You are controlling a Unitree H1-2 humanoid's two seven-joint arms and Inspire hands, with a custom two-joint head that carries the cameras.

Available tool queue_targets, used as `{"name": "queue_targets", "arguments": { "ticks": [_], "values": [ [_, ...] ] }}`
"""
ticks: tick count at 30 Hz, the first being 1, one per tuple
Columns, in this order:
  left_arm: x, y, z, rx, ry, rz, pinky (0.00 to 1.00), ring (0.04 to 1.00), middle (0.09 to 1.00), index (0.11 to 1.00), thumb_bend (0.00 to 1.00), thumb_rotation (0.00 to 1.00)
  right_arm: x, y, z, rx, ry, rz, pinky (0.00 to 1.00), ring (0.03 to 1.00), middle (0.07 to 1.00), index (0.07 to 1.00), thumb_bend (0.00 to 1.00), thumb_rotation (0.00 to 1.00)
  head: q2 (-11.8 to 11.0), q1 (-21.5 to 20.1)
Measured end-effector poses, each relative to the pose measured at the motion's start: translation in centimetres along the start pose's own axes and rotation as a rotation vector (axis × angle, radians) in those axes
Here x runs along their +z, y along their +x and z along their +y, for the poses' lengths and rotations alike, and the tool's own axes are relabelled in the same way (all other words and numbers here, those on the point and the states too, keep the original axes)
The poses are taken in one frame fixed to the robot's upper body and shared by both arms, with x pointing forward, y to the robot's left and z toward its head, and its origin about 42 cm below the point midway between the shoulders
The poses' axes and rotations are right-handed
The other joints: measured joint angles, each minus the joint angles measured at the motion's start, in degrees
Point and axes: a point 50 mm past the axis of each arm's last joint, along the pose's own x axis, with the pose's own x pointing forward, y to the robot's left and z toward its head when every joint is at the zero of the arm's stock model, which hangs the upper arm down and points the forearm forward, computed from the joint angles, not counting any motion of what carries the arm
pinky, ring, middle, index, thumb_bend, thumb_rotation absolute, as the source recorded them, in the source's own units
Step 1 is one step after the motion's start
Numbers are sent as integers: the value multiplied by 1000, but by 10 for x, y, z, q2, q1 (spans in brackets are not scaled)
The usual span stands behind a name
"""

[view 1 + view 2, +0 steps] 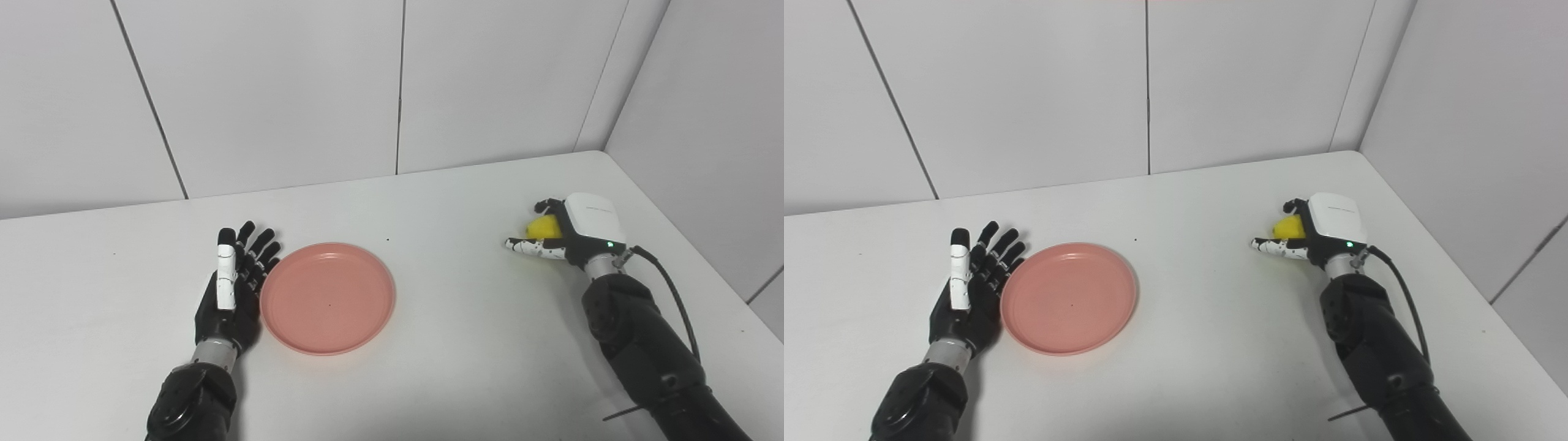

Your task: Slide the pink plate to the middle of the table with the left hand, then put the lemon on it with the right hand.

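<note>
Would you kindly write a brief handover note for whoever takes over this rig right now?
Left hand: open, fingers spread, flat against the left rim of the pink plate.
Right hand: closed around the lemon at the table's right side, apparently just above the white table.
Done: plate sits near the middle, empty.
Left: carry the lemon over and set it on the plate.

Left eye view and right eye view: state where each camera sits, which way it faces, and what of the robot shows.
Left eye view: on the head, looking down at the white table; both forearms rise from the bottom edge, open left hand beside the round pink plastic plate.
Right eye view: a little to the side, same downward aim; right hand closes its fingers on the yellow lemon.
Shared: table, plate, lemon, both hands, white panelled walls.
</note>
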Motion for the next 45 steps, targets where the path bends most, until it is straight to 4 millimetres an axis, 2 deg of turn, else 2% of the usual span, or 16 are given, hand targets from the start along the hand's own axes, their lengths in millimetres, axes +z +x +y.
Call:
{"name": "queue_targets", "arguments": {
  "ticks": [2, 5, 6, 8, 11, 13, 15, 21, 25, 31, 34, 40, 45],
  "values": [
    [0, 0, 0, 0, 0, 1, 962, 927, 921, 967, 880, 867, 0, 0, 1, -4, 8, 2, 484, 571, 630, 630, 790, 578, 1, 0],
    [0, 0, 0, -1, 0, 1, 967, 927, 919, 966, 872, 867, -2, 1, 3, -15, 10, 9, 349, 410, 484, 509, 783, 438, 0, -1],
    [0, 0, 0, -1, 0, 1, 968, 927, 919, 967, 873, 866, -3, 3, 3, -23, 10, 14, 342, 402, 477, 502, 783, 428, 0, -1],
    [0, 0, 0, -1, -1, 1, 965, 927, 919, 967, 879, 867, -3, 5, 3, -34, 17, 18, 290, 342, 410, 417, 792, 340, 1, -1],
    [0, 0, 0, 0, 0, 2, 960, 923, 918, 965, 881, 875, -6, 6, 7, -51, 40, 11, 209, 253, 316, 312, 783, 297, 2, -2],
    [0, -1, 0, 2, 1, 3, 963, 922, 916, 966, 882, 872, -6, 5, 10, -60, 43, 2, 182, 225, 287, 291, 771, 289, 2, -2],
    [0, -1, 0, 3, 0, 3, 963, 924, 917, 966, 889, 868, -6, 5, 10, -59, 47, 2, 176, 226, 293, 324, 746, 278, 3, -2],
    [0, -1, 0, 2, 0, 3, 960, 921, 915, 967, 886, 869, -8, 6, 9, -40, 55, -2, 176, 227, 288, 290, 710, 308, 2, -1],
    [0, -1, 0, 2, -1, 3, 964, 920, 916, 969, 894, 869, -8, 8, 7, -22, 48, -7, 150, 200, 260, 261, 704, 291, 2, -1],
    [-1, -1, 0, 2, -1, 3, 953, 914, 913, 964, 882, 879, -8, 10, 6, -10, 54, -6, 164, 216, 278, 288, 708, 313, 3, -1],
    [-1, -1, -1, 2, -2, 2, 955, 913, 911, 959, 881, 878, -8, 10, 3, 0, 55, -12, 150, 201, 260, 254, 713, 279, 2, 2],
    [-1, -1, -2, 2, -4, 1, 951, 910, 906, 948, 886, 867, 1, 7, -2, 27, 66, -18, 156, 204, 263, 259, 701, 282, 2, 4],
    [-1, -1, -4, 7, -11, -3, 955, 913, 907, 945, 872, 863, 19, 4, -12, 25, 66, -85, 163, 209, 266, 263, 705, 284, 4, 11]
  ]
}}
